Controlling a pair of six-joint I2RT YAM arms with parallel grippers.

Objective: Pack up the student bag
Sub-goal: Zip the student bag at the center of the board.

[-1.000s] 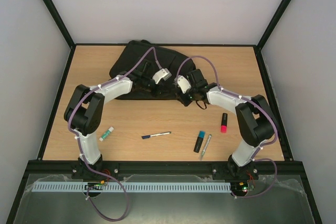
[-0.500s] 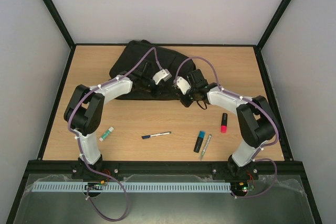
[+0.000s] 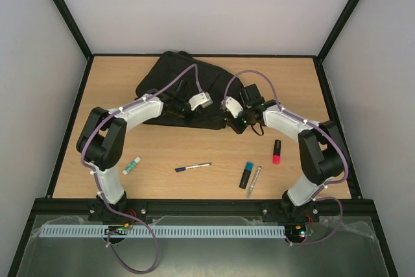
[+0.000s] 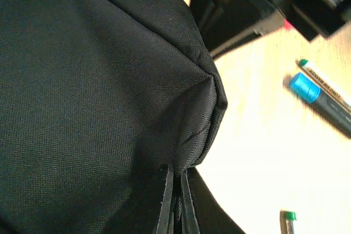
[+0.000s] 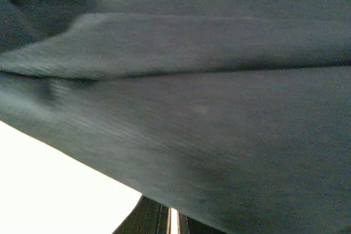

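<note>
Over student bag, arms reach inward; left tool, right tool each clamp fabric.

a wooden table with a black rim sits in a booth of plain pale walls, black posts running up the back corners. a white slotted strip crosses the near edge above a grey sheet. the light is soft and even.

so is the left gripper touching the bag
Touching. The left wrist view shows the left gripper shut on a puckered fold of the student bag.
</note>
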